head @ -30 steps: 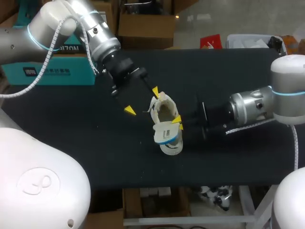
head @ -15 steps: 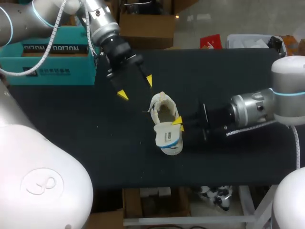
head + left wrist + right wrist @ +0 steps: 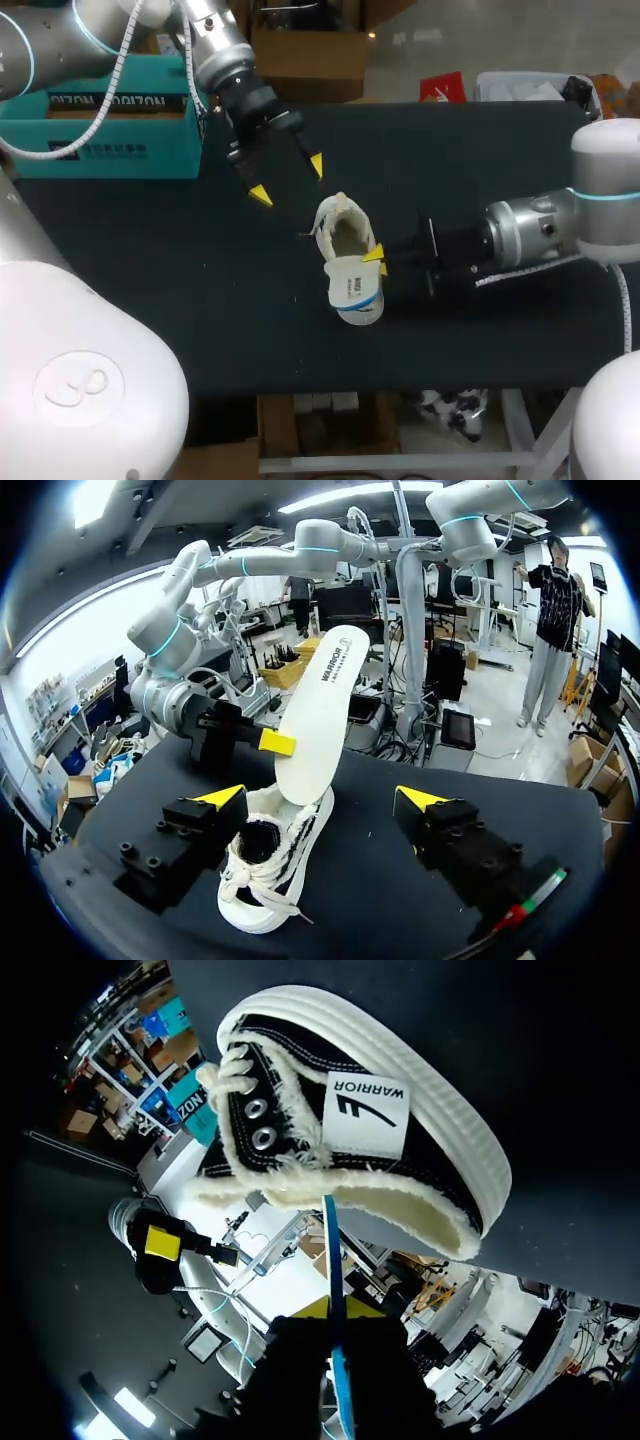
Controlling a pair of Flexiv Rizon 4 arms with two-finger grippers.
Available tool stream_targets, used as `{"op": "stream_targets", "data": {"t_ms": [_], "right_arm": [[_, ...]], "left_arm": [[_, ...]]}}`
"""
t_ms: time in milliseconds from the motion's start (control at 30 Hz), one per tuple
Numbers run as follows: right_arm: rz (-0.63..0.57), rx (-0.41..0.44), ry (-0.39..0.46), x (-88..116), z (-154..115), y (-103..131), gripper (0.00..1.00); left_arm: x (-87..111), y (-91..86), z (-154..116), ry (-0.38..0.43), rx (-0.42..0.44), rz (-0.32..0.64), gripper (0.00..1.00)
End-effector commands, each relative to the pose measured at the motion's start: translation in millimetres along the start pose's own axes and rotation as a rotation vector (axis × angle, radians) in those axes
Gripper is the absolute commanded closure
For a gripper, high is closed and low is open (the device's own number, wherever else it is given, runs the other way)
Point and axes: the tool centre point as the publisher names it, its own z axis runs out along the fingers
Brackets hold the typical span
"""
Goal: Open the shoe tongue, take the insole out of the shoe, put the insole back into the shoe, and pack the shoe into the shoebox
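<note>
Black surface [image 3: 200,300], teal shoebox [image 3: 120,130] at its far-left corner. Shoe [image 3: 338,222] lies mid-surface with its long axis running near–far, laced toe end far, heel near. Right arm [image 3: 530,235] comes in from the right; right jaws are clamped on the insole [image 3: 318,715], which shows edge-on between them in the right wrist view. Insole stands steeply over the heel end, with its lower tip at the shoe opening and the rest clear of the shoe. Left arm [image 3: 215,60] hangs far-left of the toe, left jaws spread wide and holding nothing, the shoe ahead of them. My read: the insole's axis is well off the shoe's, so reseating means tilting it down toward the toe. Left jaws are nearer the toe and better placed to steady the shoe.
</note>
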Motion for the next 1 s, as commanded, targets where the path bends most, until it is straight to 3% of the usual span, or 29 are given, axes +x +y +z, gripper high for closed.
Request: {"op": "stream_targets", "data": {"t_ms": [33,333,433,867,1000], "right_arm": [[-0.001,0.007,0.011,-3.0,-1.6,1.1,1.00],[0.004,-0.007,0.041,-2.5,-1.1,0.3,1.00],[-0.001,-0.029,0.072,-3.3,-1.7,-1.7,1.00],[-0.001,-0.029,0.072,-3.3,-1.7,-1.7,1.00],[-0.001,-0.029,0.072,-3.3,-1.7,-1.7,1.00]], "left_arm": [[18.5,-7.6,15.1,-0.151,0.010,0.034,0.00],[24.3,-20.4,38.3,-0.446,0.074,0.098,0.00],[24.3,-20.4,38.3,-0.446,0.074,0.098,0.00],[24.3,-20.4,38.3,-0.446,0.074,0.098,0.00],[23.0,-19.2,53.9,-0.485,0.027,0.108,0.00]]}}
